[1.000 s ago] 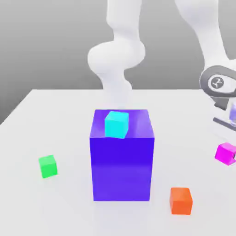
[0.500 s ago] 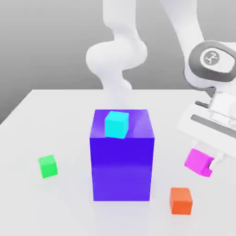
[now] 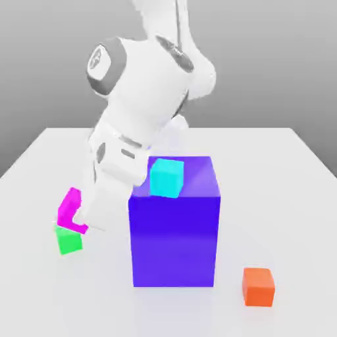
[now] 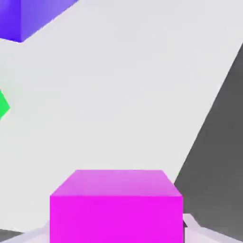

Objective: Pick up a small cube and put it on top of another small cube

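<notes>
My gripper [image 3: 74, 217] is shut on the small magenta cube [image 3: 68, 207], holding it tilted in the air at the exterior view's left. Just below and slightly to the side sits the small green cube [image 3: 68, 241] on the white table; whether the two cubes touch cannot be told. In the hand view the magenta cube [image 4: 116, 207] sits close between the fingers, and a corner of the green cube [image 4: 3, 105] shows at the picture's edge. The white arm reaches down in front of the big block's left side.
A big blue-purple block [image 3: 174, 230] stands mid-table with a cyan cube [image 3: 166, 178] on top. An orange cube [image 3: 258, 285] lies on the white table [image 3: 289, 217] at the front right. The block's corner [image 4: 28, 16] shows in the hand view.
The arm has swung from the exterior view's right across to the left, carrying the magenta cube over to just above the green cube. The other cubes have not moved.
</notes>
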